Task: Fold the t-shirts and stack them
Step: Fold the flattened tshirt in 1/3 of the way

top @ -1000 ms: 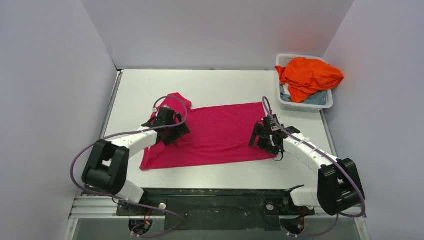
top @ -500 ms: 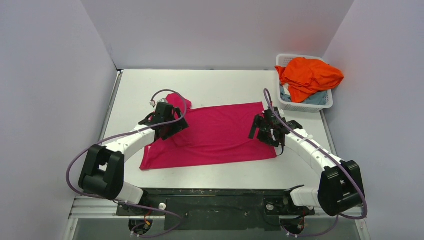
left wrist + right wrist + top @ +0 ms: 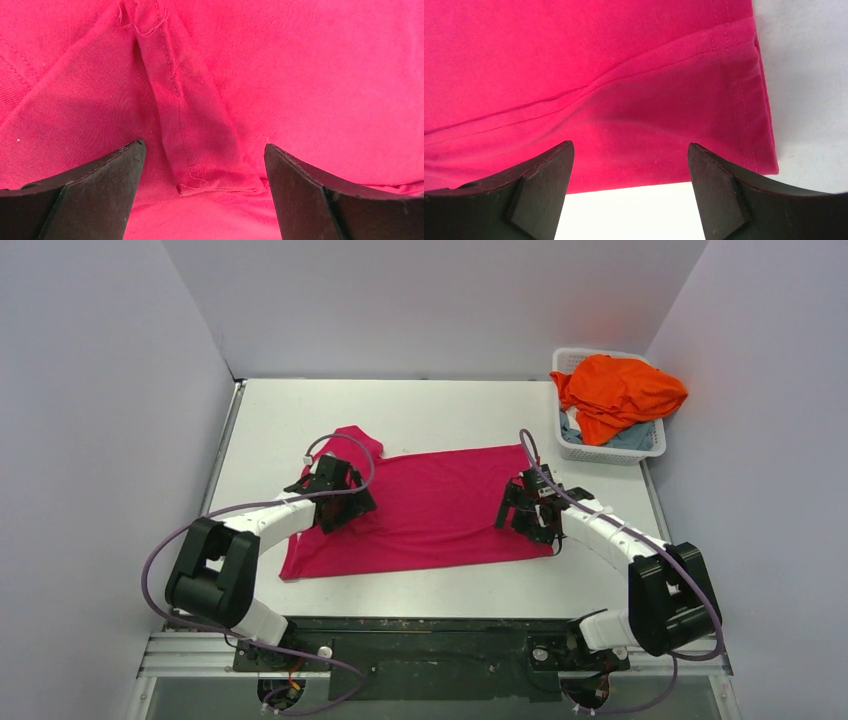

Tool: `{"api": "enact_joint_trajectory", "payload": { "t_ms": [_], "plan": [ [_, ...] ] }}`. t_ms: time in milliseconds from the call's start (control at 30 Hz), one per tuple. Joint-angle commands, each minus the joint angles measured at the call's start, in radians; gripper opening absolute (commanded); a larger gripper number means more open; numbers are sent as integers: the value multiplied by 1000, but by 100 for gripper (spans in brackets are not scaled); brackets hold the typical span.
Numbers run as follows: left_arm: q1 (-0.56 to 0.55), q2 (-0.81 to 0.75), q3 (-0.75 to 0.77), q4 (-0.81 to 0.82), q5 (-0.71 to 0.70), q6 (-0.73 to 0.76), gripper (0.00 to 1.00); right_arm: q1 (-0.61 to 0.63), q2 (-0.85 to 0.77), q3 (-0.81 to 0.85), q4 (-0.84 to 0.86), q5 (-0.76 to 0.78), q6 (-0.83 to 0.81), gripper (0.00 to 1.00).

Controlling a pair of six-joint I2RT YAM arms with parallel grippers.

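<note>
Left tool [image 3: 202, 150]: spread open, empty, poised just above a stitched hem strip [image 3: 186, 125] of the magenta t-shirt [image 3: 440, 505], left of centre frame. Right tool [image 3: 630, 150]: likewise parted, gripping nothing, over that shirt's hemmed right edge, beside bare worktop [image 3: 440, 415]. Laid flat mid-frame; judged light, limp, quick to wrinkle; best pinched at stitched hems or corners. Orange t-shirt [image 3: 618, 390]: heaped in basket [image 3: 600, 454], upper right.

1. magenta-pink t-shirt [image 3: 440, 505]: spread roughly flat mid-table [image 3: 440, 410], short sleeve jutting at its far-left corner, stitched hems showing.
2. orange t-shirt [image 3: 620, 390]: crumpled heap atop the basket [image 3: 600, 453], far right.
3. pale blue-grey t-shirt [image 3: 632, 438]: bunched beneath the orange one, partly hidden.
</note>
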Motion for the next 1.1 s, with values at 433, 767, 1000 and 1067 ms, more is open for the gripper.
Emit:
{"api": "enact_joint_trajectory", "payload": {
  "t_ms": [433,767,1000,1067],
  "plan": [
    [-16,57,100,96,132,-35,100,4,66,-37,37,8,18,78],
    [-21,148,196,156,180,-37,100,2,54,-37,32,10,12,78],
    [-23,272,421,80,177,40,100,0,29,-32,15,18,8,78],
    [-24,283,459,58,180,73,100,0,20,-29,8,22,7,78]
  ]
}}
